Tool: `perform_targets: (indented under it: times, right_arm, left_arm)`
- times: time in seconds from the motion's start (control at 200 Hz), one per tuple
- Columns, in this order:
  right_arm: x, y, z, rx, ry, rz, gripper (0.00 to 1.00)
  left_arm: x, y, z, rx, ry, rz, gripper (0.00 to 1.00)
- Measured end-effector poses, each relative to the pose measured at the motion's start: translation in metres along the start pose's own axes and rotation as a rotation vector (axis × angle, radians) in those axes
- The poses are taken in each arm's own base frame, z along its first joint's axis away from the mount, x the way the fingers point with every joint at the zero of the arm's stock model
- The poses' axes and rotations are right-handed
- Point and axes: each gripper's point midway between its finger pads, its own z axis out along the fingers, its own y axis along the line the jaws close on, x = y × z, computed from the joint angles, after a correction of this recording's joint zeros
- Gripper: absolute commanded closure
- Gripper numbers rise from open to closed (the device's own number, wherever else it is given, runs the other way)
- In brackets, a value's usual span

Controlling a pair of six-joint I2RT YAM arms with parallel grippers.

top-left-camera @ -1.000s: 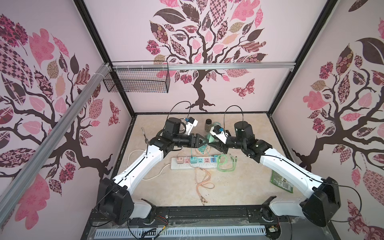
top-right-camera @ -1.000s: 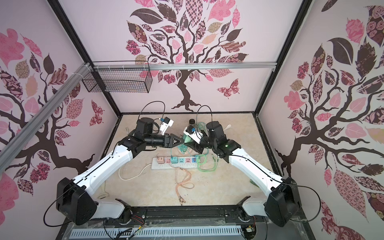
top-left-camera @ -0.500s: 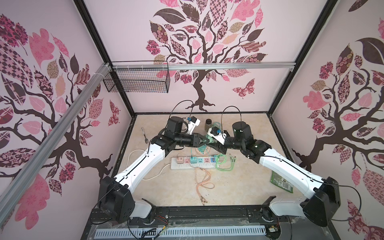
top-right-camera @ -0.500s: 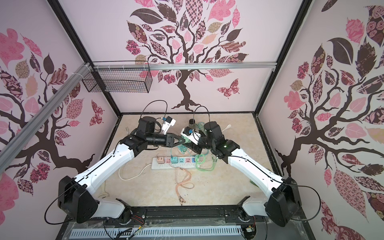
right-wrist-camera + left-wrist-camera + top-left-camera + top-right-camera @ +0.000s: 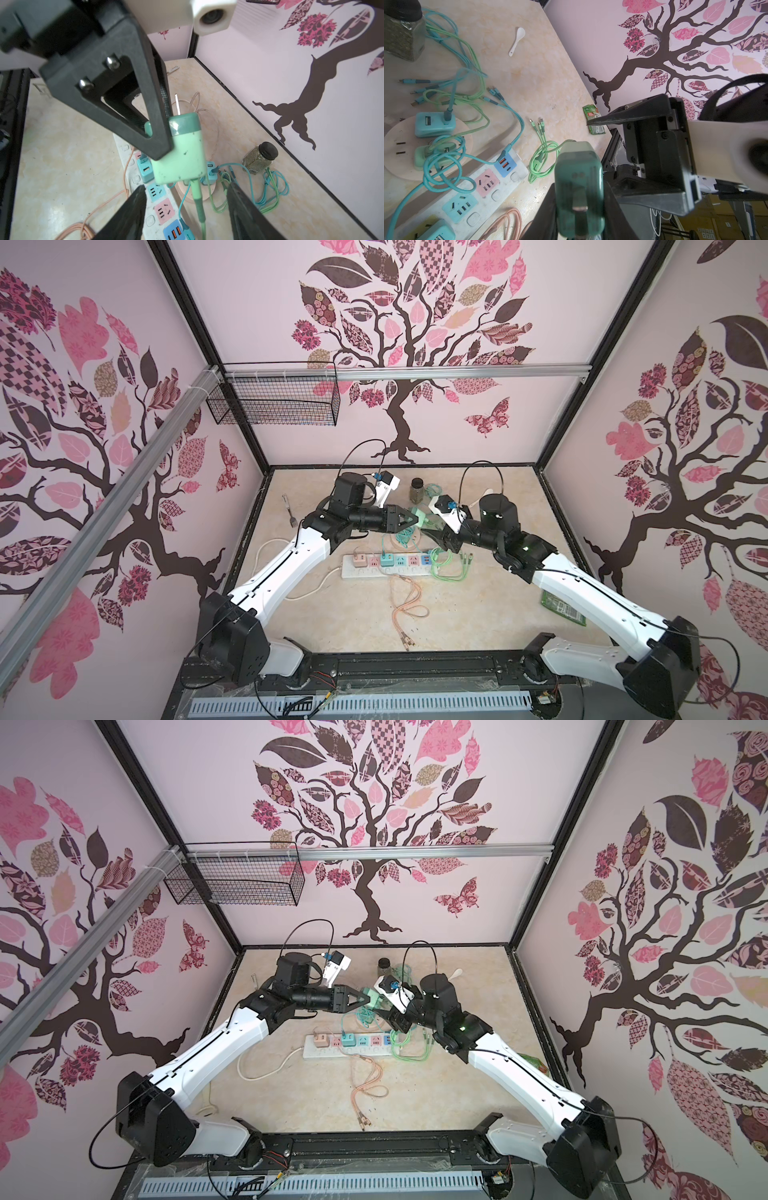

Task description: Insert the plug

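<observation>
A mint-green plug (image 5: 419, 516) (image 5: 370, 997) hangs in the air above the white power strip (image 5: 353, 572) (image 5: 311, 1051). My left gripper (image 5: 411, 519) (image 5: 361, 999) is shut on its darker prong end. In the left wrist view the plug (image 5: 579, 182) sits between my left gripper's (image 5: 579, 207) fingers, prongs facing the camera. My right gripper (image 5: 185, 207) (image 5: 434, 537) stands open just behind the plug (image 5: 182, 158), its fingers apart on either side of the green cable and touching nothing. The strip (image 5: 508, 187) lies below with several coloured sockets.
A spice jar (image 5: 417, 489), tangled teal and green cables (image 5: 467, 68) and a round power socket (image 5: 396, 158) sit behind the strip. A pink cable (image 5: 409, 605) lies in front, a fork (image 5: 289, 510) at left, a green packet (image 5: 563, 608) at right, a white spoon (image 5: 517, 40) far back.
My left gripper has closed on the plug. My right gripper, which held it before, has opened and let go, backing off slightly.
</observation>
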Motion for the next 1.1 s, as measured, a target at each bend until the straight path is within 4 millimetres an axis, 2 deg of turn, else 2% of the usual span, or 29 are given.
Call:
perform_targets:
  times: [0.165, 0.22, 0.44, 0.63, 0.895, 1.1]
  right_arm:
    - [-0.021, -0.037, -0.037, 0.062, -0.149, 0.221, 0.25]
    - [-0.029, -0.042, -0.047, 0.057, -0.21, 0.287, 0.25]
    - [-0.056, -0.019, -0.055, -0.169, -0.372, 0.513, 0.27]
    - [-0.067, -0.01, -0.053, -0.32, -0.442, 0.649, 0.3]
    - [-0.087, -0.004, -0.064, -0.41, -0.506, 0.682, 0.3]
    - [-0.087, -0.005, -0.061, -0.44, -0.521, 0.731, 0.35]
  left_arm:
    - [-0.013, -0.005, 0.0, 0.016, -0.05, 0.035, 1.0]
    - [-0.019, -0.008, 0.001, 0.035, -0.079, 0.052, 1.0]
    - [-0.032, -0.014, 0.003, 0.106, -0.174, 0.096, 1.0]
    - [-0.05, -0.033, -0.003, 0.175, -0.259, 0.158, 1.0]
    - [-0.063, -0.056, -0.011, 0.261, -0.345, 0.22, 1.0]
    - [-0.061, -0.086, -0.012, 0.348, -0.369, 0.28, 1.0]
